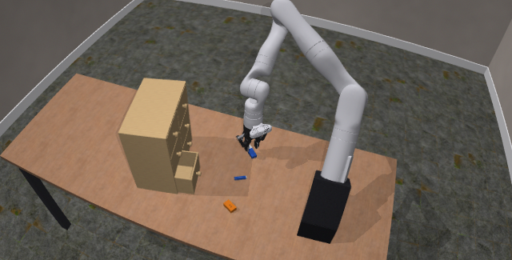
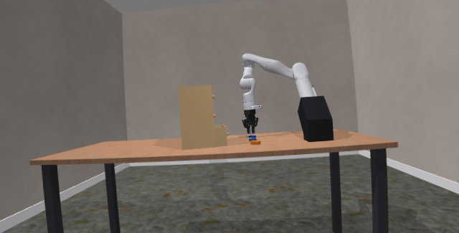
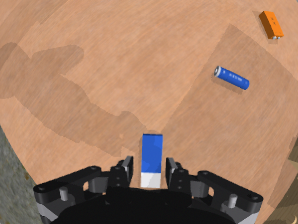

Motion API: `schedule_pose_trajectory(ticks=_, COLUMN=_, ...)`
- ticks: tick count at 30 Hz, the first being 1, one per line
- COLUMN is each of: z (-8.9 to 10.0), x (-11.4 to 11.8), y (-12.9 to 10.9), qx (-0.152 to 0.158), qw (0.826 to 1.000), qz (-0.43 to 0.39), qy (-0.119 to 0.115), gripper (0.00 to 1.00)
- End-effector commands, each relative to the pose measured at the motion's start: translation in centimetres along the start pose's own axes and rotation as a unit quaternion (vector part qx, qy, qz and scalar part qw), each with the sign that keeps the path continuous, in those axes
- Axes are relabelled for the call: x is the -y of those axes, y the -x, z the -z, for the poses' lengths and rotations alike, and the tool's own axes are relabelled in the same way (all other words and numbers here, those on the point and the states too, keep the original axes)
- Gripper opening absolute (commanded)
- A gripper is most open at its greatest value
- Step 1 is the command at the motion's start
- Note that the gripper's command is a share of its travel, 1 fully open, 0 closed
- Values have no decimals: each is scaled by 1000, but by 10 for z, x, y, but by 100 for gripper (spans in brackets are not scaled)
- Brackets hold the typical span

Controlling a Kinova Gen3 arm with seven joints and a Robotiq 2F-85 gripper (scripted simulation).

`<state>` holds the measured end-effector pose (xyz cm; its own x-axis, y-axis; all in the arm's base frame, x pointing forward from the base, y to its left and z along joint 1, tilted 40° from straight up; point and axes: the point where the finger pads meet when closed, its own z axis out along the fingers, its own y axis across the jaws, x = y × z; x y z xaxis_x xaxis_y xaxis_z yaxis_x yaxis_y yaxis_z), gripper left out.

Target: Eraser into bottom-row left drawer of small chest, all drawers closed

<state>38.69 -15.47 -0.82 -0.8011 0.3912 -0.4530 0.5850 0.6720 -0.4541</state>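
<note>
The eraser [image 1: 252,153] is a small blue block with a white end. It lies flat on the table to the right of the chest. In the wrist view it [image 3: 152,159] shows straight below, between my fingers. My gripper [image 1: 250,143] points down and hovers just above it, partly open and holding nothing; it also shows in the wrist view [image 3: 152,177] and in the exterior view [image 2: 249,130]. The wooden chest [image 1: 156,132] stands upright. Its bottom-row left drawer [image 1: 188,172] is pulled out and its inside looks empty. The other drawers look pushed in.
A blue cylinder [image 1: 240,178] lies on the table between the eraser and the open drawer. An orange block [image 1: 230,206] lies nearer the table's front edge. My black base [image 1: 324,206] stands at the right.
</note>
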Motion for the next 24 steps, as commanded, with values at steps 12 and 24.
schedule_pose_trajectory(ticks=12, z=-1, x=-3, y=0, qx=0, qw=1000, qz=-5, qy=3, gripper=38)
schedule_pose_trajectory(ticks=24, z=-1, x=-5, y=1, qx=-1, qw=1000, qz=-3, qy=3, gripper=38)
